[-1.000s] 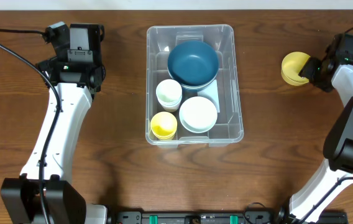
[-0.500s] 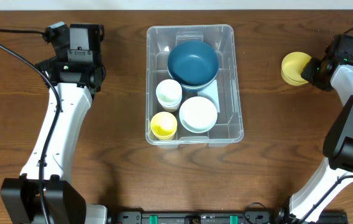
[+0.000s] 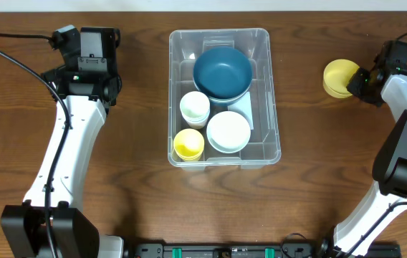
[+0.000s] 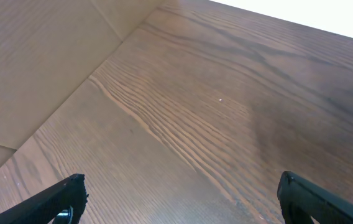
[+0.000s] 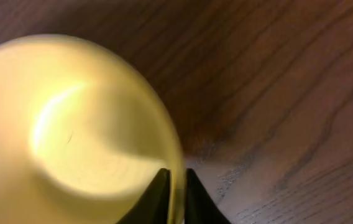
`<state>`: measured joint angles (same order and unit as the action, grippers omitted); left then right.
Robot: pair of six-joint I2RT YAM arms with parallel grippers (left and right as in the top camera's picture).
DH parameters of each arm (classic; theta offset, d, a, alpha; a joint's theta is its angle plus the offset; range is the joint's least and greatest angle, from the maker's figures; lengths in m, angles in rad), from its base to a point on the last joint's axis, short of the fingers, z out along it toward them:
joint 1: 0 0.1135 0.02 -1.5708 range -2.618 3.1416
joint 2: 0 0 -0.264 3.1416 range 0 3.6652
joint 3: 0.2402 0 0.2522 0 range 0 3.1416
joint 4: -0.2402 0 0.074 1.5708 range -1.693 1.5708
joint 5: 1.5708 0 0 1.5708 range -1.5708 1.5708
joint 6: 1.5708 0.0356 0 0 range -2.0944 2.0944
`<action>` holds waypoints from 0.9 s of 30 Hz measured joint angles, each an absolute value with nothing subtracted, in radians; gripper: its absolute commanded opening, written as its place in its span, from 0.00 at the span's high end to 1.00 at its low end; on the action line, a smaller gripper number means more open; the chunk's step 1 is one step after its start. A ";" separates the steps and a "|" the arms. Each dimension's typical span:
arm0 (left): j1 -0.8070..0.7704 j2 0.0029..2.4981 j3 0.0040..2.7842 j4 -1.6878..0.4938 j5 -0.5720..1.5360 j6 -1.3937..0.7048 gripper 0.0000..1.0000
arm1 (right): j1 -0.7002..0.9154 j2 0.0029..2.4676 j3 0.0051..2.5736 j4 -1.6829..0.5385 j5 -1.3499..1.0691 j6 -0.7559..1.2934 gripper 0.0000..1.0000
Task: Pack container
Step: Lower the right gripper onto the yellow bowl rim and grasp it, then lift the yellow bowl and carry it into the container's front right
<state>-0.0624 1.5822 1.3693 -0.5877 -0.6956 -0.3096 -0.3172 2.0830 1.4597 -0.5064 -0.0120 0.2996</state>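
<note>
Right gripper (image 5: 176, 196) pinches the yellow bowl (image 3: 338, 77) by its rim out at three o'clock of the container (image 3: 273, 107), dead centre and part-filled, while left gripper (image 4: 179, 199) hangs spread wide and empty at ten o'clock, so this looks like the pick-up, and next calls for a clean lift and carry toward nine o'clock over the wall.

Overhead stares straight down at the whole table (image 3: 139, 193), left wrist skims bare wood close up, right wrist crowds the yellow bowl (image 5: 71, 124) overhead also catches.
</note>
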 measured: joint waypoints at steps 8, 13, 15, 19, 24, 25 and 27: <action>-0.062 1.582 1.369 -0.588 -0.696 -0.310 0.02 | -0.318 2.082 1.461 -0.509 -0.027 0.299 0.98; -0.062 1.582 1.369 -0.587 -0.696 -0.310 0.02 | -0.318 2.059 1.461 -0.542 -0.027 0.295 0.97; -0.062 1.582 1.369 -0.588 -0.696 -0.310 0.02 | -0.318 2.030 1.460 -0.564 -0.026 0.289 0.96; -0.062 1.582 1.369 -0.588 -0.696 -0.310 0.02 | -0.313 1.914 1.460 -0.601 -0.024 0.276 0.94; -0.062 1.582 1.369 -0.588 -0.696 -0.310 0.02 | -0.274 1.690 1.460 -0.636 -0.028 0.269 0.91; -0.062 1.582 1.369 -0.588 -0.696 -0.310 0.02 | -0.255 1.630 1.460 -0.643 -0.034 0.266 0.91; -0.062 1.582 1.369 -0.588 -0.696 -0.310 0.02 | -0.223 1.555 1.461 -0.654 -0.045 0.265 0.91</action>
<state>-0.0624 1.5822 1.3693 -0.5877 -0.6956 -0.3096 -0.2234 1.5547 1.4612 -0.6544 -0.0452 0.2653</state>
